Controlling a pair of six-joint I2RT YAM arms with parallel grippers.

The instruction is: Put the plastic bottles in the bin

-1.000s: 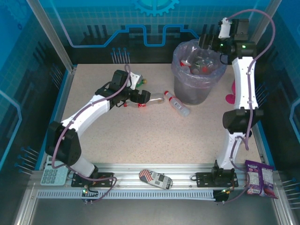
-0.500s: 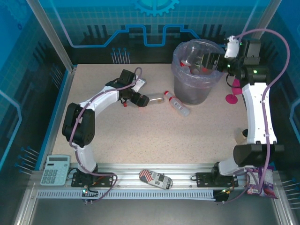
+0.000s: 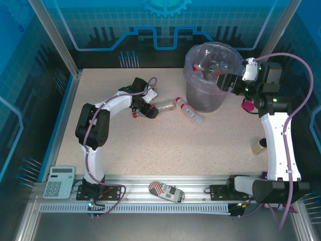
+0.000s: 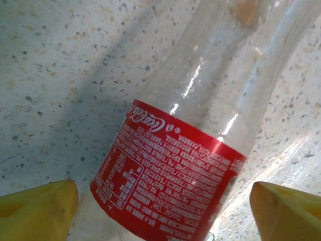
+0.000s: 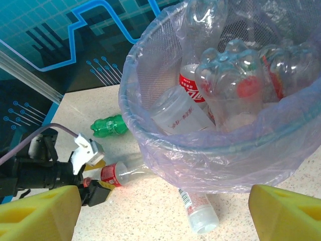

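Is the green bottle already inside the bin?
No, the green bottle lies on the table, outside the bin.

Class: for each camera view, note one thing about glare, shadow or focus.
Left wrist view: white glare streaks run along the clear bottle, its label print is sharp, and a soft grey shadow falls on the table to its left. Right wrist view: highlights glint on the bottles in the bin. Top external view: even light, blue cast on the back wall.
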